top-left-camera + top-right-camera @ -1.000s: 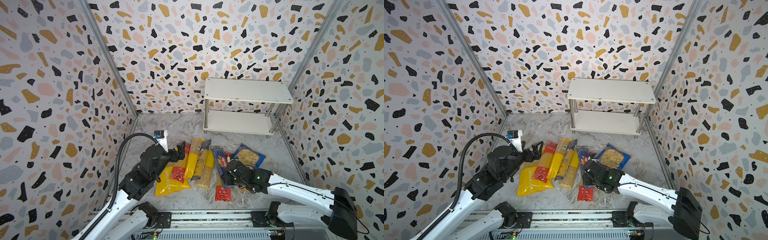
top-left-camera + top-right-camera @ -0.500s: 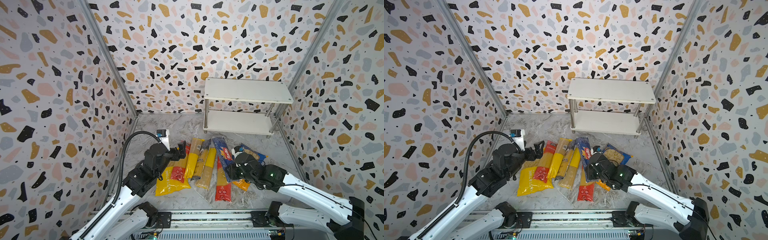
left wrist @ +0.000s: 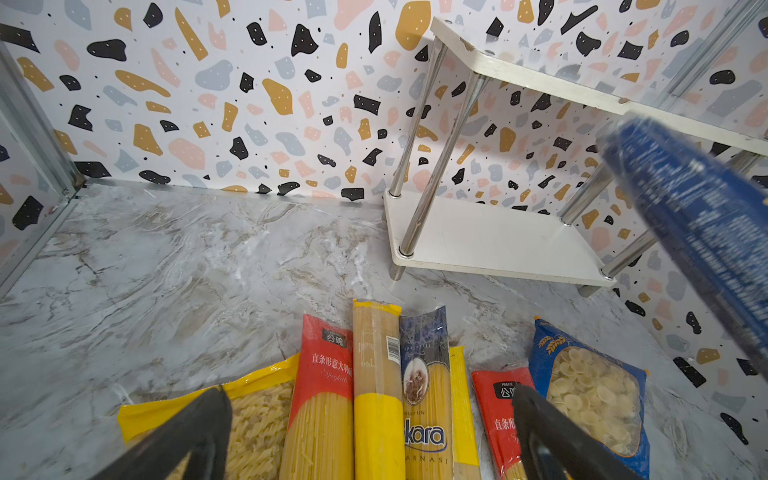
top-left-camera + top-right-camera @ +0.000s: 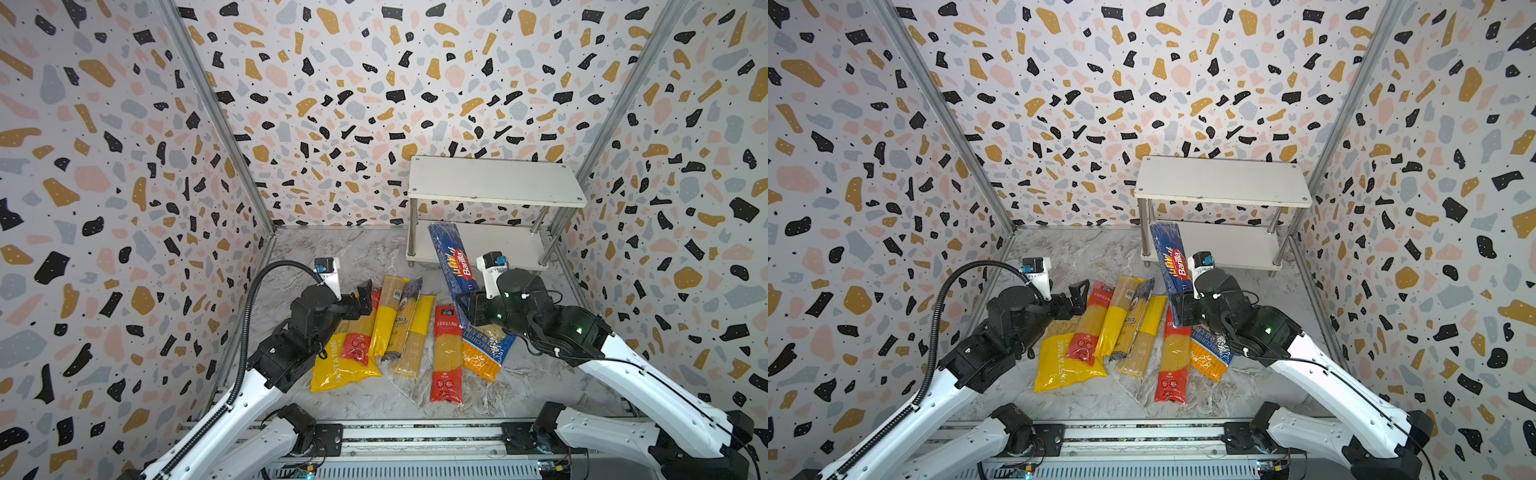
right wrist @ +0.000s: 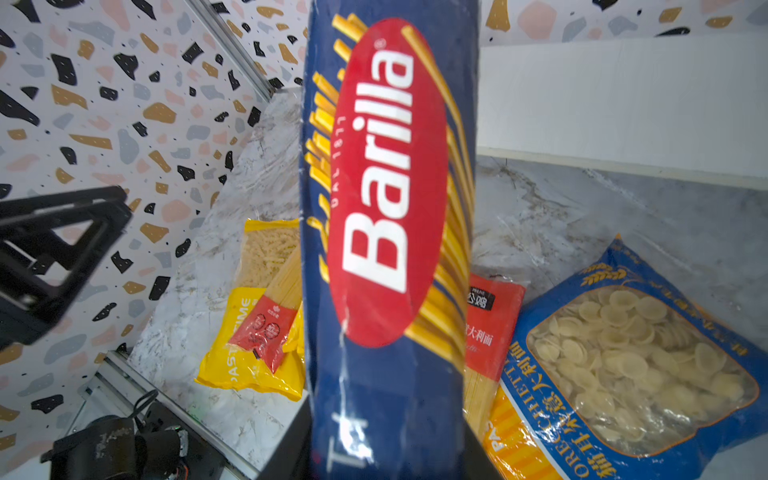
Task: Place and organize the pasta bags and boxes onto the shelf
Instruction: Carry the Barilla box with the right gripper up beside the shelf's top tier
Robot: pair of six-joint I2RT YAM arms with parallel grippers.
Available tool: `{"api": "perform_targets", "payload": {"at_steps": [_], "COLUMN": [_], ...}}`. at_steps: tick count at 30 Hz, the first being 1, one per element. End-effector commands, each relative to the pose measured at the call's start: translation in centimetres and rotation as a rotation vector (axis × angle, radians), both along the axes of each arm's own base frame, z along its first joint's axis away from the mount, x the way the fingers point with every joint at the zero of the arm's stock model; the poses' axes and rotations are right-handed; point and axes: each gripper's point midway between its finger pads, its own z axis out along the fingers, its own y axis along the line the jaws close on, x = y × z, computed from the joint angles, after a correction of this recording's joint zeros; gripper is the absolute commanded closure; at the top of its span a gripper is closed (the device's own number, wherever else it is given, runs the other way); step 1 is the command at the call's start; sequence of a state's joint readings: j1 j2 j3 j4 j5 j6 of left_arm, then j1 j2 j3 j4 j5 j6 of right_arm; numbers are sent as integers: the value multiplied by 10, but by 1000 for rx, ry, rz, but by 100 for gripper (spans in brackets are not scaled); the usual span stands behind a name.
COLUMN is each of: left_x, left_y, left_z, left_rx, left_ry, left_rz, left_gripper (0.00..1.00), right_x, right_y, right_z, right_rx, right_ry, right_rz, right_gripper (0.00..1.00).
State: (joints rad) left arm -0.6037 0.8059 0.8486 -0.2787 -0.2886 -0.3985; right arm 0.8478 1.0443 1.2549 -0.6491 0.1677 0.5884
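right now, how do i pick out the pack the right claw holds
Find the white two-tier shelf at the back right. Slanting up toward it is a long dark-blue Barilla spaghetti pack, its near end shut in the right claw. It alone is off the floor and bears a red logo oval; the other packets lie flat.

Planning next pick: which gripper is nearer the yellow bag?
Left. The left gripper hangs over the far end of the yellow bag; the right gripper, across the pile, holds the blue spaghetti pack.
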Motion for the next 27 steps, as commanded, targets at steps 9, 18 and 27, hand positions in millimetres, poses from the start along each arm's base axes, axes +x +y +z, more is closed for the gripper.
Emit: {"api": "perform_targets", "payload": {"at_steps": [9,18,27], "left_x": [1,4,5], "left_y": [1,-4,-5], "left_z": [45,56,57], "left_rx": [-23,-24,-15], "left_ry": [-114,-127,-129], "left_rz": [-1,-14,-19], "left_gripper": [0,1,1], "right_x": [53,128,199], "right_y": [-29,-78,-148], "right_z": [197,257,282], "right_rx": [91,-28,-194], "right_ry": [-508,-672,-746], "right_rz": [-160,-343,-552], "right_gripper": [71,69,69]}}
